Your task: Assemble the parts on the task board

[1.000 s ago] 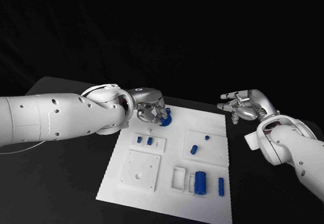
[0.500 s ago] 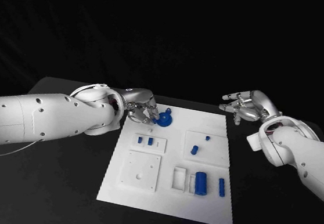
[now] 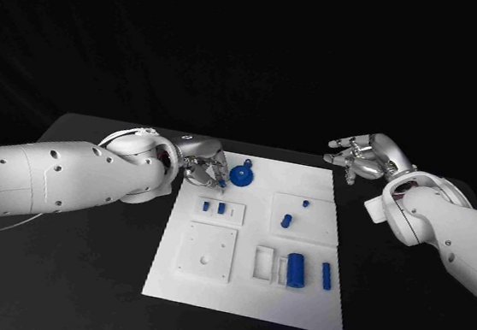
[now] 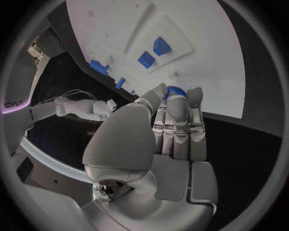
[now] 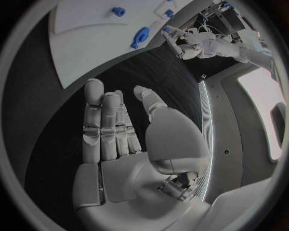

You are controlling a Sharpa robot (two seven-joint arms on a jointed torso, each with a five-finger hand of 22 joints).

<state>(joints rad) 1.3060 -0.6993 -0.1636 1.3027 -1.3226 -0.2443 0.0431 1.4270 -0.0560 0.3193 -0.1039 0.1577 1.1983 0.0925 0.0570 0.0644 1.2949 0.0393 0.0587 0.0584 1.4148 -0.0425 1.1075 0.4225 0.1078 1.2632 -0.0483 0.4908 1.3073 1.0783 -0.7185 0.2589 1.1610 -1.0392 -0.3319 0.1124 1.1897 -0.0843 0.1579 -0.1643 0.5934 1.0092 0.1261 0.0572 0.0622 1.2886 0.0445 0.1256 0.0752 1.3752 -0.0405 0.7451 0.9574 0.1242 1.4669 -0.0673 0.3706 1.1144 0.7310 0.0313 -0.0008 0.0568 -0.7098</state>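
Observation:
The white task board (image 3: 244, 292) lies in the middle of the black table. A blue round part (image 3: 243, 172) sits near its far left corner. My left hand (image 3: 204, 169) hovers just left of that part, fingers curled and holding a small blue piece; in the left wrist view the piece peeks out between my fingertips (image 4: 177, 103). My right hand (image 3: 363, 159) floats open over the table beyond the board's far right corner, its fingers (image 5: 102, 120) spread and bare. Two small blue pieces (image 3: 213, 207) stand in a white inset.
Further parts lie on the board: a small blue peg (image 3: 287, 220), a blue cylinder (image 3: 294, 269), a blue bar (image 3: 326, 274), a white square plate (image 3: 208, 251) and a white frame (image 3: 263, 261). Black table surrounds the board on all sides.
My left hand has moved away from the blue round part and drawn back to the left; the part stays on the board. The right hand has barely moved.

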